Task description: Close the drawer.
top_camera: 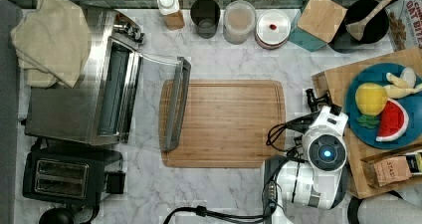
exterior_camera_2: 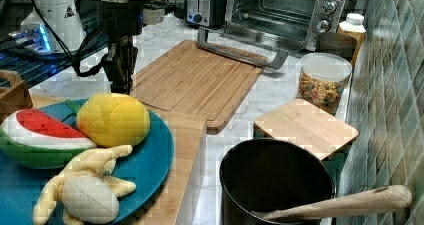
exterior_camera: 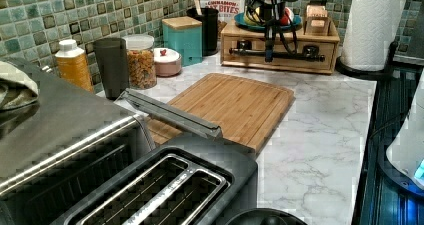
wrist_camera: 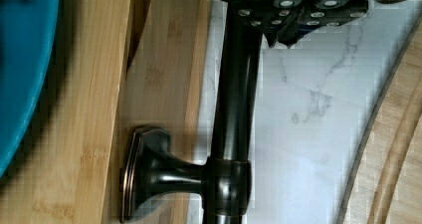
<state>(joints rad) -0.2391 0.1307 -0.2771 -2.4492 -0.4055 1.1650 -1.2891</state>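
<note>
The drawer (exterior_camera: 327, 49) sits in a light-wood box under a blue plate, at the far end of the counter in the left view. Its thin black bar handle (exterior_camera: 295, 56) runs across the front. In the wrist view the handle (wrist_camera: 234, 109) stands on a dark post off the drawer front (wrist_camera: 164, 84), and a narrow dark gap separates that front from the box top (wrist_camera: 94, 109). My gripper (wrist_camera: 286, 35) is right at the bar, fingers together and pressed beside it. It hangs straight down in front of the box in the left view (exterior_camera: 270, 52) and the right view (exterior_camera_2: 121, 80).
A wooden cutting board (top_camera: 226, 122) lies mid-counter, and the toaster oven's open door (top_camera: 176, 102) reaches over its edge. A black toaster (top_camera: 64, 176) sits at the top view's lower left. Jars and canisters (top_camera: 239, 20) line the tiled wall. A paper towel roll (exterior_camera: 375, 25) stands beside the box.
</note>
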